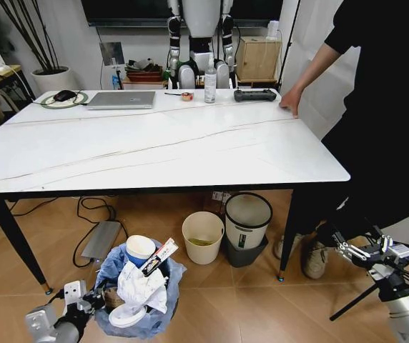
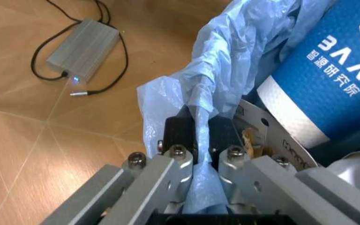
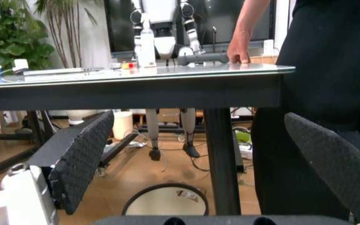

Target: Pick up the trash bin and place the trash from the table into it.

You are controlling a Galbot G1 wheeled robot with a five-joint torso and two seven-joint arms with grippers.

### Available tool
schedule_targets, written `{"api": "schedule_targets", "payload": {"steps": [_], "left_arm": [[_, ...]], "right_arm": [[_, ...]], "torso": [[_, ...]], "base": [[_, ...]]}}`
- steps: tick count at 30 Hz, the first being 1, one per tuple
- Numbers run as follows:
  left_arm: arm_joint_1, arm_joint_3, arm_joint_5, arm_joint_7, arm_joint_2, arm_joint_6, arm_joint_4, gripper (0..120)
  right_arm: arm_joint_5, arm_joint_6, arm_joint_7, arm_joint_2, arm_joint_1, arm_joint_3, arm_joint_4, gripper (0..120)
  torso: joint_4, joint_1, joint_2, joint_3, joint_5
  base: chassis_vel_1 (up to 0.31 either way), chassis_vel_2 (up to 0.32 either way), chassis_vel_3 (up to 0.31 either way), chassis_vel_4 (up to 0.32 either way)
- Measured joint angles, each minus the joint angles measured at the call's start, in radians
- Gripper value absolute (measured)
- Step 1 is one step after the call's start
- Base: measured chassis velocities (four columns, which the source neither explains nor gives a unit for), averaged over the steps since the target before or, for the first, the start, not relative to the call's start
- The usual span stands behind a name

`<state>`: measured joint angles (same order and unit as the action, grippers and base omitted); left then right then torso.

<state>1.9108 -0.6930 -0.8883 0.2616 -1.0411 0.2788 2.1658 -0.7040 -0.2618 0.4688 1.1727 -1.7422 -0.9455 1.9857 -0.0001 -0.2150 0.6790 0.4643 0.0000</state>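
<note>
nearest, at about 7 o'clock in the head view, the left gripper (image 1: 94, 300) is held well above the floor with its jaws pinched on the light-blue liner of the trash bin (image 1: 139, 309). the left wrist view confirms it: the black pads (image 2: 178, 133) are closed on a gathered fold of the bag at the bin's edge. the bin hangs from the gripper above the wood floor just in front of the table, already full of trash: a blue paper cup (image 1: 140, 250), a white packet (image 1: 160, 256), crumpled tissue (image 1: 141, 289) and a white lid (image 1: 127, 317).

at about 4 o'clock the right gripper (image 1: 350, 249) hangs off the table's corner; in its wrist view the two textured fingers (image 3: 80, 161) stand wide apart with nothing between them.

farther off, the table (image 1: 161, 153) runs across from 9 to 3 o'clock. no litter shows on its top.

judging from this, the collecting looks done and the step in hand is handling the bin itself. the hold is on thin bag film, not clearly on the rim, so any move calls for slowness and a level bin, or the liner may pull free.
</note>
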Motion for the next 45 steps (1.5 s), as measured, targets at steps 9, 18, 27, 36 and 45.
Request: {"api": "schedule_targets", "payload": {"steps": [9, 18, 27, 36, 45], "left_arm": [[-0.006, -0.002, 0.002, -0.001, -0.002, -0.002, -0.009, 0], [-0.008, -0.001, 0.002, -0.002, -0.003, -0.003, -0.013, 0], [-0.008, -0.003, 0.004, -0.001, -0.003, -0.004, -0.014, 0], [-0.013, -0.005, 0.005, -0.001, -0.002, -0.007, -0.027, 0], [-0.020, -0.002, 0.003, 0.000, -0.002, -0.009, -0.039, 0]], "right_arm": [[0.000, 0.000, 0.000, 0.000, 0.000, 0.000, 0.000, 100], [0.000, 0.000, 0.000, 0.000, 0.000, 0.000, 0.000, 100], [0.000, 0.000, 0.000, 0.000, 0.000, 0.000, 0.000, 100], [0.000, 0.000, 0.000, 0.000, 0.000, 0.000, 0.000, 100], [0.000, 0.000, 0.000, 0.000, 0.000, 0.000, 0.000, 100]], "torso": [[0.0000, 0.018, -0.048, -0.029, 0.0000], [0.0000, 0.028, -0.072, -0.044, 0.0000], [-0.0001, 0.044, -0.110, -0.066, 0.0000], [-0.0001, 0.062, -0.158, -0.096, 0.0000], [0.0000, 0.076, -0.198, -0.121, 0.0000]], "base": [[0.000, 0.000, 0.000, 0.000], [0.000, 0.000, 0.000, 0.000], [0.000, 0.000, 0.000, 0.000], [0.000, 0.000, 0.000, 0.000], [0.000, 0.000, 0.000, 0.000]]}}
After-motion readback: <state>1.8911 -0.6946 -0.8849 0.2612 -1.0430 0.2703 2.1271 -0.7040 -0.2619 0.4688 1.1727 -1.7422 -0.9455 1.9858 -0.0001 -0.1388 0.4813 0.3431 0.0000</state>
